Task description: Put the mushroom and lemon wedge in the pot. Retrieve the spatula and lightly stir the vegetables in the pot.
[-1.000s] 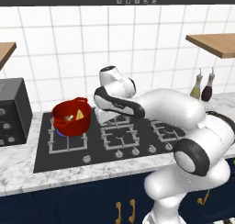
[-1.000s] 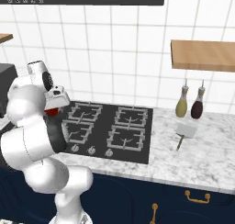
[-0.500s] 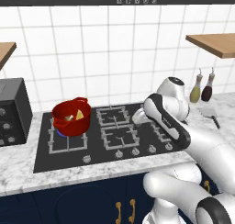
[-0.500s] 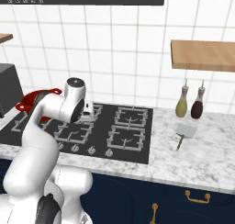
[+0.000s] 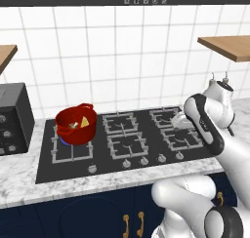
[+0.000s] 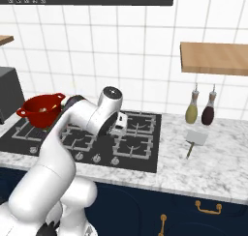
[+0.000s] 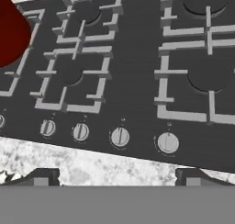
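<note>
Hand: the hand (image 7: 114, 179) is released, empty, over the hob's right-hand burners.
Pot: round glossy red pot (image 5: 75, 124) at 9 o'clock, holding the yellow lemon wedge (image 5: 85, 121).
Spatula: grey-bladed spatula (image 6: 194, 140) on the marble counter (image 6: 227, 153), at 3 o'clock.

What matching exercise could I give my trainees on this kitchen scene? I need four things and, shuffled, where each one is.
Things:
1. pot
2. lemon wedge
3. spatula
4. gripper

Places:
A. inside the red pot
B. on the marble counter right of the stove
C. on the stove's left burner
D. above the stove's right-hand burners, jaws open, holding nothing

Pairs: 1-C, 2-A, 3-B, 4-D
</note>
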